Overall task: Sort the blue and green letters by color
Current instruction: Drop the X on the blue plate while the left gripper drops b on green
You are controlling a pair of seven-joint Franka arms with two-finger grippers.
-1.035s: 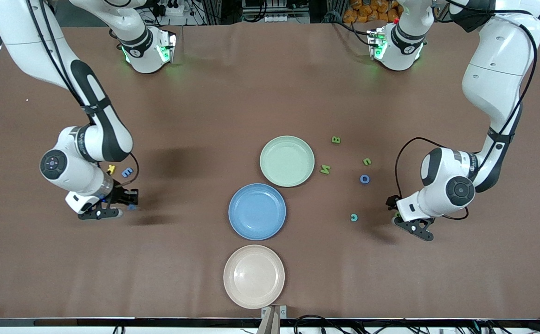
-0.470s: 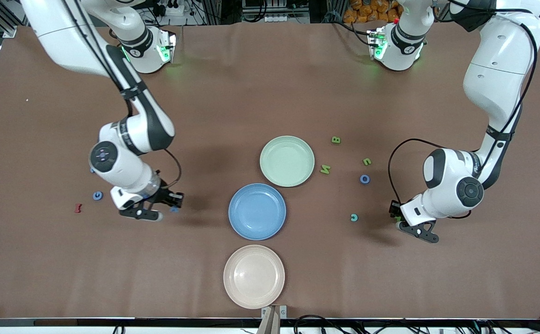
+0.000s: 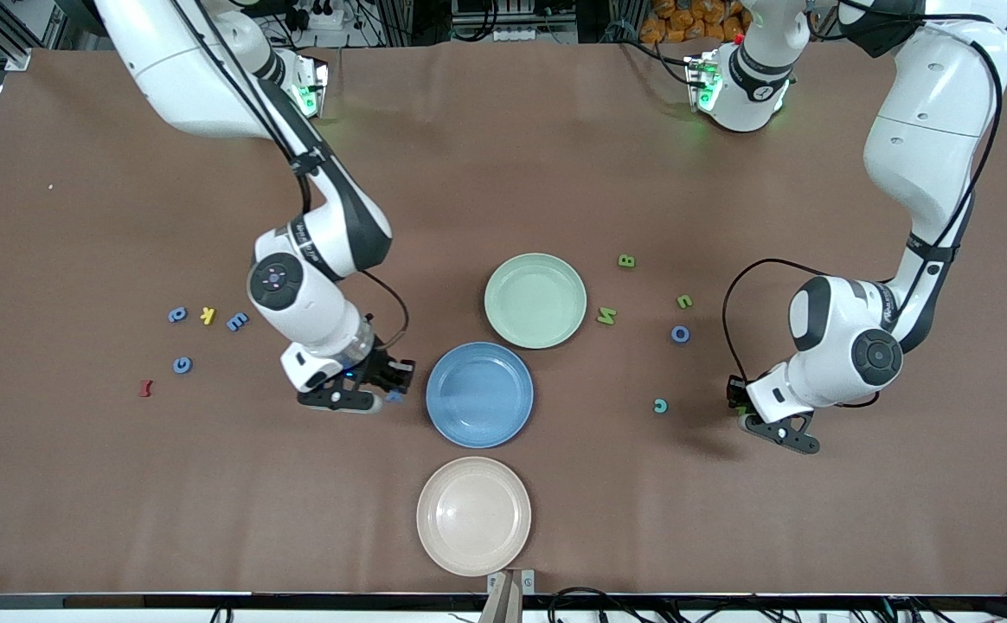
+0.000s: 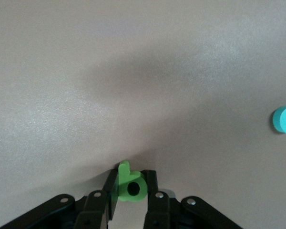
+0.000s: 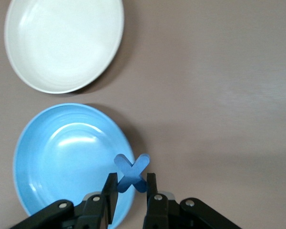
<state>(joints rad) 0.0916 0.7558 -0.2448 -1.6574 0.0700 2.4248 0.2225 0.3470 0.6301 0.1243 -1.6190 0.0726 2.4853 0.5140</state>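
The right tool (image 3: 382, 391), gripping the blue X (image 5: 131, 172), has swung to the blue plate's (image 3: 479, 394) rim.

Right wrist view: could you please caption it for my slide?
Right pincer holds blue X at the blue plate's rim.

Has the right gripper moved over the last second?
Yes. The right gripper, shut on the blue X, has travelled toward the blue plate and is now at its rim.

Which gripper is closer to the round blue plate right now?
Right. The right gripper, holding the blue letter X, is at the round blue plate's rim; the left gripper, holding a green letter, hangs well toward the left arm's end.
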